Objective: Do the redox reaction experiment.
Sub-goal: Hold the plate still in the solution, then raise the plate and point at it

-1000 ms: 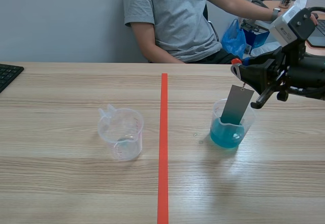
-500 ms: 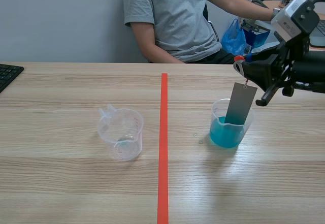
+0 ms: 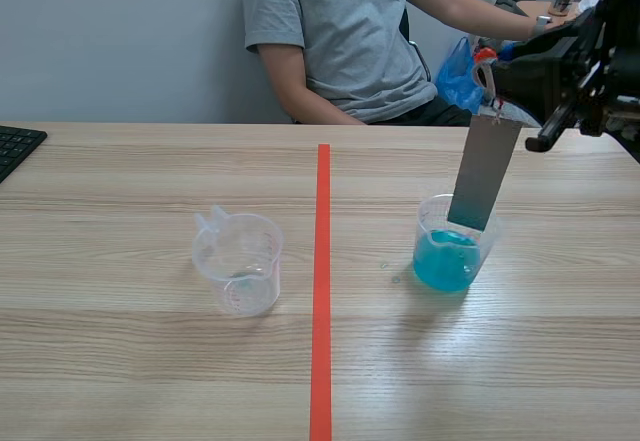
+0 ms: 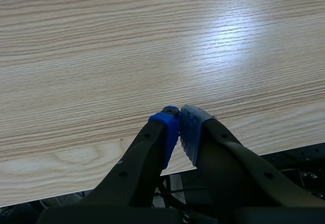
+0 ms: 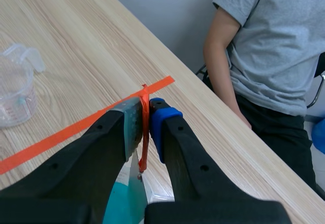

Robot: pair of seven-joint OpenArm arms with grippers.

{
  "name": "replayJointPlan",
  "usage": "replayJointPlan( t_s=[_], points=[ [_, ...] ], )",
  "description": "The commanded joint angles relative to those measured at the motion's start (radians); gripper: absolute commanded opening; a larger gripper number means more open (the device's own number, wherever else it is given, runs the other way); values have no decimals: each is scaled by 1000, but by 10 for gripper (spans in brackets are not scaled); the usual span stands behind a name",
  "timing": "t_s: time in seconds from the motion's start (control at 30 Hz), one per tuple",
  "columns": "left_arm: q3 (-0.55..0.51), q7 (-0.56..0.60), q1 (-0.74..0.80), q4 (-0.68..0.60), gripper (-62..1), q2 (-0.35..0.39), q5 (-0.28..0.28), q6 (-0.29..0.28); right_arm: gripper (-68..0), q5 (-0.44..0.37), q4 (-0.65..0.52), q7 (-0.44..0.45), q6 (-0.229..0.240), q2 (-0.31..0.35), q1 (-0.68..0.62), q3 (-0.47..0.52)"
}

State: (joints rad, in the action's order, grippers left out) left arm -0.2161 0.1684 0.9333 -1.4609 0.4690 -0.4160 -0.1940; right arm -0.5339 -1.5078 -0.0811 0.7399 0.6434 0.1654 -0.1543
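Note:
A grey metal plate (image 3: pixel 485 171) hangs by an orange loop (image 5: pixel 144 127) from my right gripper (image 3: pixel 490 66), which is shut on the loop (image 5: pixel 145 115). The plate's lower edge sits in the mouth of a clear beaker of blue liquid (image 3: pixel 452 246), close above the liquid; the blue liquid (image 5: pixel 122 203) shows under the fingers in the right wrist view. An empty clear beaker (image 3: pixel 240 263) stands left of the tape line, also seen as the empty beaker (image 5: pixel 15 89) at the left edge of the right wrist view. My left gripper (image 4: pixel 179 120) is shut on nothing over bare table wood near its edge.
An orange-red tape line (image 3: pixel 322 281) runs down the table's middle. A person in a grey shirt (image 3: pixel 340 31) sits across the table. A black keyboard (image 3: pixel 15 146) lies at the far left edge. A blue bag (image 3: pixel 462 76) is behind the table.
My right gripper has risen, lifting the grey plate most of the way out of the blue liquid. Both beakers stay put.

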Motion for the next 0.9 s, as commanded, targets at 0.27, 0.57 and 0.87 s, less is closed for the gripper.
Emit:
replayJointPlan(
  t_s=[0.27, 0.57, 0.87],
  points=[
    [3, 14, 0, -5, -563, 5, -6, -2, -664, -129, -118, -114, 6, 16, 14, 78],
    [3, 14, 0, -5, -563, 5, -6, -2, -664, -225, -199, -215, 6, 16, 14, 136],
    [3, 6, 0, -5, -563, 5, -6, -2, -664, -330, -274, -314, 6, 16, 14, 185]
  ],
)
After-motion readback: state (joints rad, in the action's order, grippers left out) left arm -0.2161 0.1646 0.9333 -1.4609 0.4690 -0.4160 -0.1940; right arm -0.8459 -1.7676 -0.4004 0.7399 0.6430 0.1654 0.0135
